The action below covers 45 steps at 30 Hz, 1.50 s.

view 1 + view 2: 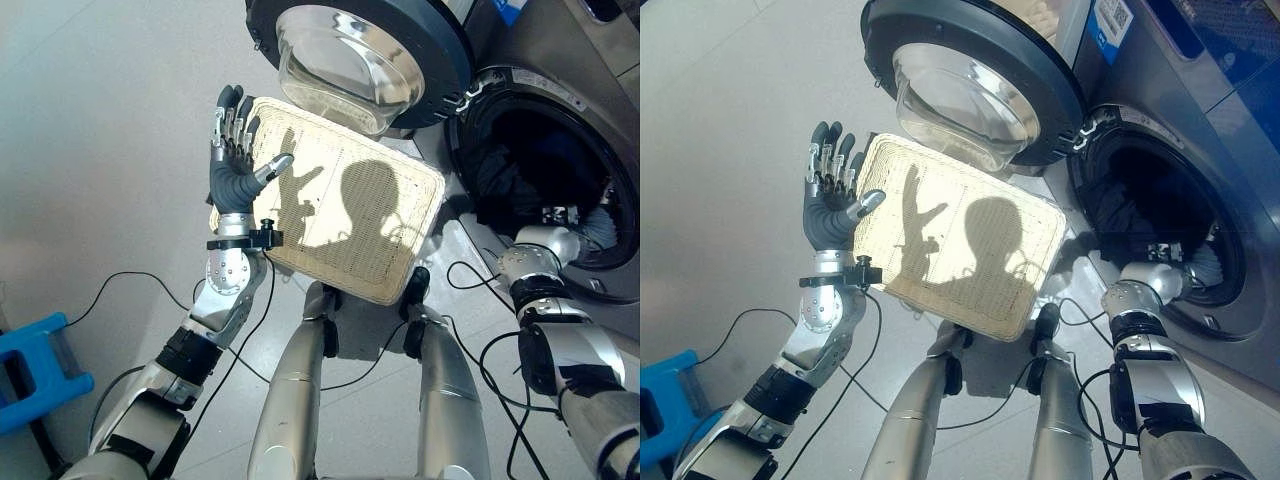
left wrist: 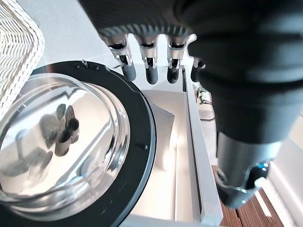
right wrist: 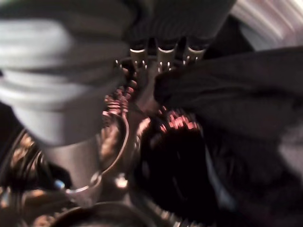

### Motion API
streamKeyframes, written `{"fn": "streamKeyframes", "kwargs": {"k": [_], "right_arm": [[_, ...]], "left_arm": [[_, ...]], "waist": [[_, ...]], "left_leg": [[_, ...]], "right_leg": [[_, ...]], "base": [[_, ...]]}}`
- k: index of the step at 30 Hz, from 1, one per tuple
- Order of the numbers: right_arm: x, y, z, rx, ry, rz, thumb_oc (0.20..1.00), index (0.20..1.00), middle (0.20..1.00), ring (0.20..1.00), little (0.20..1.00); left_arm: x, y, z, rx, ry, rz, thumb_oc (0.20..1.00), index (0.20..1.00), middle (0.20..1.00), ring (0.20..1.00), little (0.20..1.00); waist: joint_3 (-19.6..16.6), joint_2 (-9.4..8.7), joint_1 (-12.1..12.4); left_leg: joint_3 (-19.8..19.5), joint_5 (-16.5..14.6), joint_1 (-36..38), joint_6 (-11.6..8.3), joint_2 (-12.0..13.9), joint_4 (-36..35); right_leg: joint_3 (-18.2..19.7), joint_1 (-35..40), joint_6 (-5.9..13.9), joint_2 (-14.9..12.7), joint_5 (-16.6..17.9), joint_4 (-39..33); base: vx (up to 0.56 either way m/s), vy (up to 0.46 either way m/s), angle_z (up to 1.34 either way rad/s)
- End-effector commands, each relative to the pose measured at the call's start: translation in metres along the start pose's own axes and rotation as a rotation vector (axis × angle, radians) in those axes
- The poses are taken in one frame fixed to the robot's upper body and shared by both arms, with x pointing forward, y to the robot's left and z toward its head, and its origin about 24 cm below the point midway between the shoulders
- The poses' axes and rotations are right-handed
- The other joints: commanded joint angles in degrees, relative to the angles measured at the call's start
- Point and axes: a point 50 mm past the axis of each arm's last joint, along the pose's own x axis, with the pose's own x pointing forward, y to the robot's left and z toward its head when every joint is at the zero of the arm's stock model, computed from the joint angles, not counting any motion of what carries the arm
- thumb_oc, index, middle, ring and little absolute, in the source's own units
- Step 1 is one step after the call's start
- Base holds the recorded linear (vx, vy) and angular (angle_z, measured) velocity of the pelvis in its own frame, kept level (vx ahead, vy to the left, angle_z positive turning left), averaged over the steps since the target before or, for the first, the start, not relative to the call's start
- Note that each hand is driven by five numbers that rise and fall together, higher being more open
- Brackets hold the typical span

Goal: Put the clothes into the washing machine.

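The washing machine (image 1: 600,60) stands at the right with its round door (image 1: 350,65) swung open to the left. Dark clothes (image 1: 505,180) lie inside the drum (image 1: 1160,200). My right arm reaches into the drum opening, and my right hand (image 3: 158,56) is in there against dark cloth (image 3: 227,94). A flat wicker basket (image 1: 340,200) lies below the door with nothing in it. My left hand (image 1: 232,150) is raised at the basket's left edge, open, fingers straight and holding nothing. In the left wrist view its fingers (image 2: 151,66) point towards the white ledge beside the door.
A blue plastic stool (image 1: 30,370) stands on the grey floor at the lower left. The open door overhangs the basket's far edge. A white ledge (image 2: 177,156) shows past the door in the left wrist view.
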Motion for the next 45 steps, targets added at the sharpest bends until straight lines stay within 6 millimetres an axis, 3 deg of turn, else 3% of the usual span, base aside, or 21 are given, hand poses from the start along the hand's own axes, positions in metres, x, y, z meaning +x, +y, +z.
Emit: {"fn": "streamKeyframes", "kwargs": {"k": [1, 10, 13, 20, 23, 28, 35, 41, 45], "right_arm": [[-0.008, 0.034, 0.055, -0.016, -0.401, 0.117, 1.0, 1.0, 1.0, 1.0, 1.0], [-0.039, 0.033, 0.033, -0.471, -0.821, 0.107, 1.0, 1.0, 1.0, 1.0, 1.0], [-0.041, 0.031, 0.03, -0.515, -0.868, 0.104, 1.0, 1.0, 1.0, 1.0, 1.0], [-0.05, 0.017, 0.011, -0.795, -1.176, 0.113, 1.0, 1.0, 1.0, 1.0, 1.0], [-0.052, 0.013, 0.006, -0.819, -1.18, 0.128, 1.0, 1.0, 1.0, 1.0, 1.0], [-0.059, -0.009, -0.024, -0.945, -1.099, 0.207, 1.0, 1.0, 1.0, 1.0, 1.0], [-0.068, -0.03, -0.049, -1.059, -1.011, 0.314, 1.0, 1.0, 1.0, 1.0, 1.0], [-0.087, -0.038, -0.067, -1.112, -0.952, 0.52, 1.0, 1.0, 1.0, 1.0, 1.0], [-0.105, -0.064, -0.091, -1.183, -0.818, 0.73, 1.0, 1.0, 1.0, 1.0, 1.0]], "left_arm": [[0.001, -0.013, 0.015, -0.021, -0.132, -0.048, 1.0, 1.0, 1.0, 1.0, 1.0], [-0.01, -0.015, 0.009, -0.041, -0.124, -0.047, 1.0, 1.0, 1.0, 1.0, 1.0], [-0.011, -0.015, 0.008, -0.043, -0.123, -0.047, 1.0, 1.0, 1.0, 1.0, 1.0], [-0.021, -0.017, -0.003, -0.029, -0.09, -0.032, 1.0, 1.0, 1.0, 1.0, 1.0], [-0.024, -0.017, -0.007, -0.018, -0.076, -0.028, 1.0, 1.0, 1.0, 1.0, 1.0], [-0.032, -0.015, -0.021, 0.031, -0.017, -0.008, 1.0, 1.0, 1.0, 1.0, 1.0], [-0.042, -0.012, -0.034, 0.079, 0.034, -0.003, 1.0, 1.0, 1.0, 1.0, 1.0], [-0.053, -0.009, -0.049, 0.141, 0.1, -0.012, 1.0, 1.0, 1.0, 1.0, 1.0], [-0.066, 0.001, -0.064, 0.186, 0.191, -0.006, 1.0, 1.0, 1.0, 1.0, 1.0]], "waist": [[-1.45, 1.4, 0.84], [-1.45, 1.86, 0.86], [-1.45, 1.92, 0.86], [-1.45, 1.97, 0.68], [-1.45, 1.9, 0.61], [-1.45, 1.45, 0.38], [-1.45, 0.96, 0.12], [-1.45, 0.11, -0.33], [-1.45, -1.32, -1.04]], "left_leg": [[1.52, -6.4, 2.8, -0.81, -3.44, 0.97], [1.63, -7.03, 2.58, -0.39, -3.77, 1.3], [1.63, -7.06, 2.57, -0.38, -3.83, 1.33], [1.65, -7.15, 2.73, -0.28, -4.02, 1.32], [1.71, -7.13, 2.82, -0.3, -3.97, 1.25], [1.64, -7.13, 4.06, -0.32, -3.87, 0.68], [1.56, -7.35, 6.06, -0.31, -3.7, 0.58], [1.69, -7.6, 8.16, -0.7, -3.32, 0.52], [1.68, -7.92, 11.46, -1.01, -2.71, 0.33]], "right_leg": [[-3.88, 1.17, 4.25, 1.18, -0.06, 2.31], [-3.92, 1.11, 4.5, 0.99, -0.38, 2.14], [-3.94, 1.2, 4.55, 1.0, -0.38, 2.01], [-3.96, 1.76, 4.84, 0.86, -0.34, 1.14], [-3.9, 1.86, 4.86, 0.9, -0.34, 1.04], [-3.54, 3.12, 4.82, 1.16, -0.42, 0.31], [-3.35, 5.24, 4.59, 1.27, -0.68, -0.04], [-3.05, 7.37, 4.44, 1.47, -1.18, -0.23], [-2.23, 10.6, 4.08, 1.98, -1.64, -0.78]], "base": [[0.0, 0.0, 0.0], [0.0, 0.017, 0.01], [0.0, 0.0, 0.0], [0.0, 0.0, 0.0], [0.0, 0.0, 0.0], [0.0, 0.0, 0.0], [0.01, 0.019, 0.01], [0.02, 0.036, 0.02], [0.01, 0.045, -0.01]]}}
